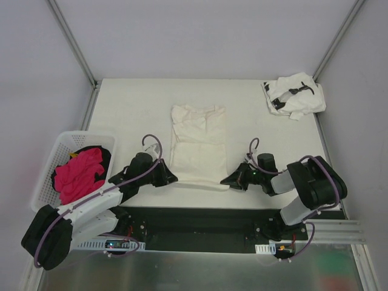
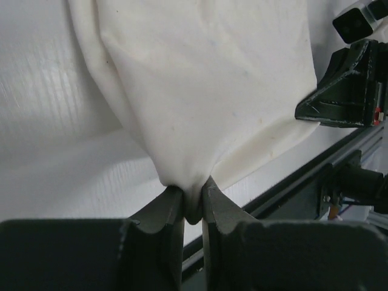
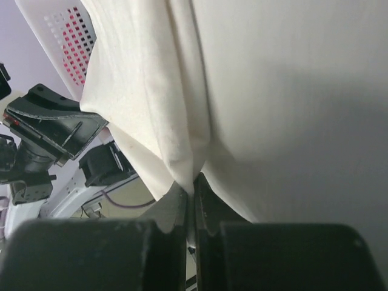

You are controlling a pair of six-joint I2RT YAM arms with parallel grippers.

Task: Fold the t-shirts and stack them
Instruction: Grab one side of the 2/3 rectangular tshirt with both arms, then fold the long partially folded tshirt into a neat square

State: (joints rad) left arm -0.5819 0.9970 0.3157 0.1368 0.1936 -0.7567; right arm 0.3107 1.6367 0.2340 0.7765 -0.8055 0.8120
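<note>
A plain cream-white t-shirt (image 1: 197,145) lies folded into a long strip in the middle of the table, collar end far. My left gripper (image 1: 173,179) is shut on its near left corner, pinching bunched cloth (image 2: 193,200). My right gripper (image 1: 224,180) is shut on its near right corner, with cloth (image 3: 182,163) between the fingers. The shirt also fills the left wrist view (image 2: 206,85) and the right wrist view (image 3: 145,79). The white t-shirt with black marks (image 1: 294,95) lies folded at the table's far right corner.
A white plastic basket (image 1: 57,151) at the table's left holds pink cloth (image 1: 79,173) over something black. The table's black front rail (image 1: 200,221) runs just on the near side of both grippers. Metal frame posts rise at the far corners.
</note>
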